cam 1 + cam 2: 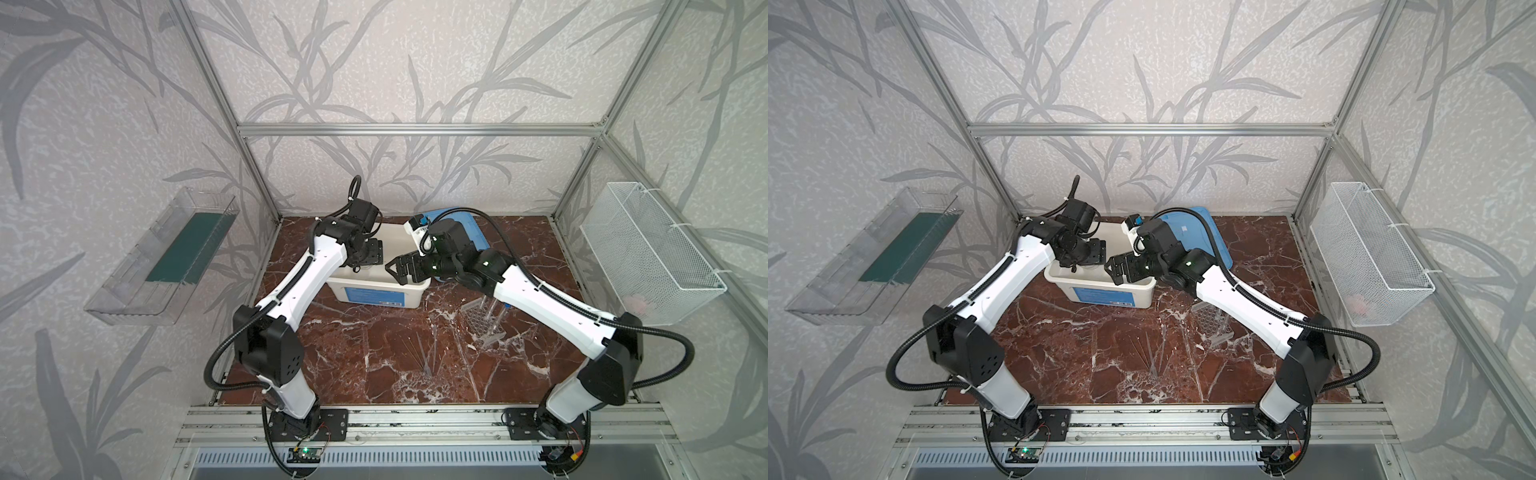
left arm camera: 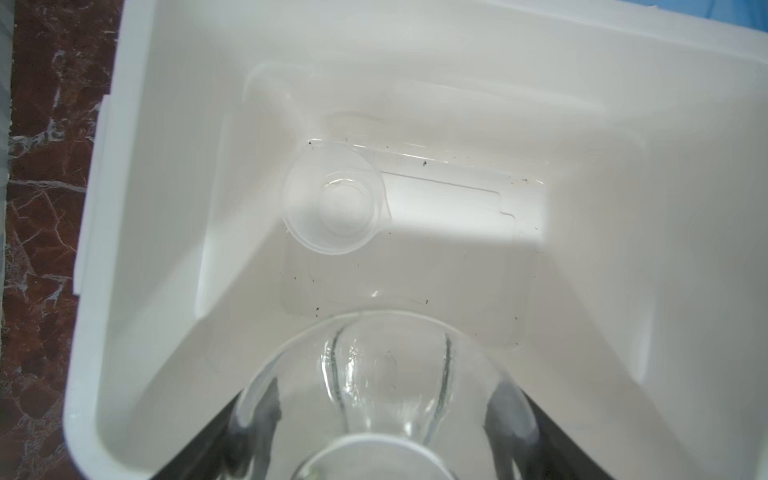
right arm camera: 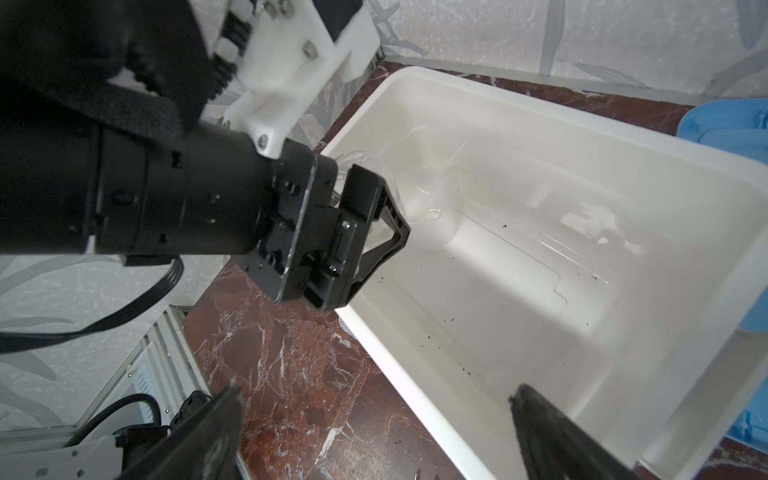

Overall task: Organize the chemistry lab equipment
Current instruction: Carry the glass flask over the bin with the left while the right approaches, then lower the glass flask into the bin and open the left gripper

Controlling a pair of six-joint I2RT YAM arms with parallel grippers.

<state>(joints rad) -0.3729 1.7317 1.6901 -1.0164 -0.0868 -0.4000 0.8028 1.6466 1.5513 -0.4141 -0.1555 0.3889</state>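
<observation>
- The small clear flask (image 2: 386, 374) hangs above the floor of the white tub (image 2: 145, 208); if the left gripper (image 2: 382, 424) lets go from this height, glass on hard plastic could chip or crack, as I judge it.
- The clear beaker (image 2: 332, 205) stands on the tub floor just ahead of the flask; a release drifting forward could strike it or tip it.
- The two grippers are near each other over the tub; a sideways move by either could knock them together and jar the flask loose.
- The right forearm hangs over the tube rack (image 1: 482, 322) and the blue-capped tubes (image 1: 508, 311) by it, partly hidden; a low retreat may sweep them over; the thin glass rods (image 1: 424, 353) lie on the marble mid-table, apart from both arms.
- Left arm: it reaches forward, wrist bent down into the tub mouth; its fingers stand wide, one on each side of the flask's body, holding it.
- Right arm: it reaches toward the middle, wrist roughly level; the right gripper (image 3: 376, 395) hovers at the tub's near rim, fingers spread wide with nothing between them.
</observation>
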